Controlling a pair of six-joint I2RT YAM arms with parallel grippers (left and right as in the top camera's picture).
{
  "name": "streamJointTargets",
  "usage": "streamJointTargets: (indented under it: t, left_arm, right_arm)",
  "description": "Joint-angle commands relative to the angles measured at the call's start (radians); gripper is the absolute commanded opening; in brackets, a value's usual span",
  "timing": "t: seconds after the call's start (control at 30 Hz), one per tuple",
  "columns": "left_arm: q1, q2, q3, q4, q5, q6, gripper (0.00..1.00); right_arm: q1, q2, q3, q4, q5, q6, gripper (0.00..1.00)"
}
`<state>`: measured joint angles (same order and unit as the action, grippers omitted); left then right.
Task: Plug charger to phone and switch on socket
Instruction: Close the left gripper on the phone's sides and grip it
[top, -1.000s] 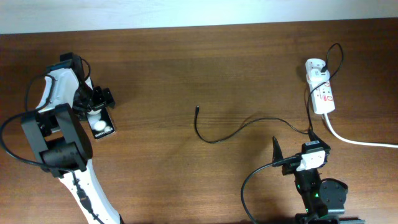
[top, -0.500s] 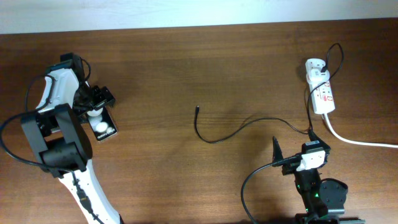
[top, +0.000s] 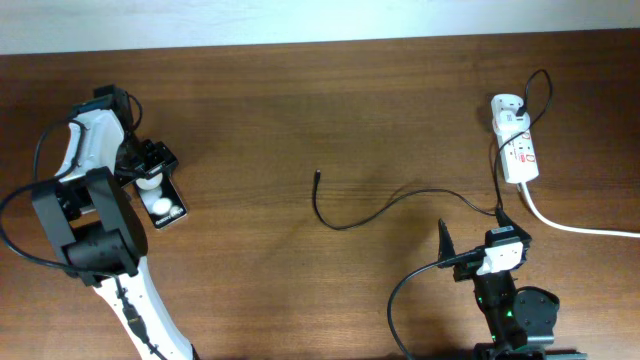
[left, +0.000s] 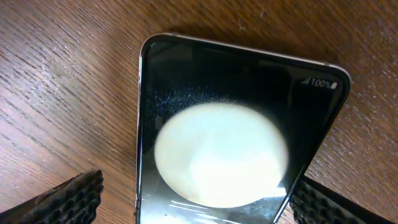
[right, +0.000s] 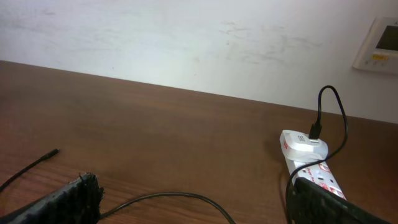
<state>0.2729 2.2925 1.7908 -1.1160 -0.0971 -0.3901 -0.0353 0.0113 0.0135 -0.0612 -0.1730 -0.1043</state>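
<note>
The phone (left: 236, 81) is straddled, unpinched, by the spread jaws of the left gripper (left: 196, 196); if closed off-centre, it could be skewed. The charger (top: 380, 208) is seen well apart from the phone, near the right gripper (right: 199, 202), also spread.

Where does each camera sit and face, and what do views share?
Overhead: above the table, looking straight down; left arm, right arm, phone, charger, socket.
Left wrist: on the left arm, close above the phone; left tool fingertips at bottom corners.
Right wrist: on the right arm, facing across the table toward the wall; right tool fingertips below.
Shared: overhead and right wrist both show socket and charger.
</note>
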Motion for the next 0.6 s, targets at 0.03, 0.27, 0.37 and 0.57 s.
streamJointTargets:
  t: [0.03,0.27,0.37,0.57]
  left_arm:
    - [-0.005,0.069,-0.066,-0.016,-0.003,0.002,0.99]
    - [-0.009,0.069,-0.2,0.12,0.109,0.074,0.99]
    - [-0.012,0.069,-0.2,0.111,0.121,0.101,1.0]
    - [-0.012,0.069,-0.223,0.098,0.121,0.103,0.95]
  right_arm:
    - [0.009,-0.008,-0.008,-0.001,0.005,0.008,0.99]
    - [0.009,-0.008,-0.008,-0.001,0.005,0.008,0.99]
    - [0.009,-0.008,-0.008,-0.001,0.005,0.008,0.98]
    - [0.009,-0.008,-0.008,-0.001,0.005,0.008,0.99]
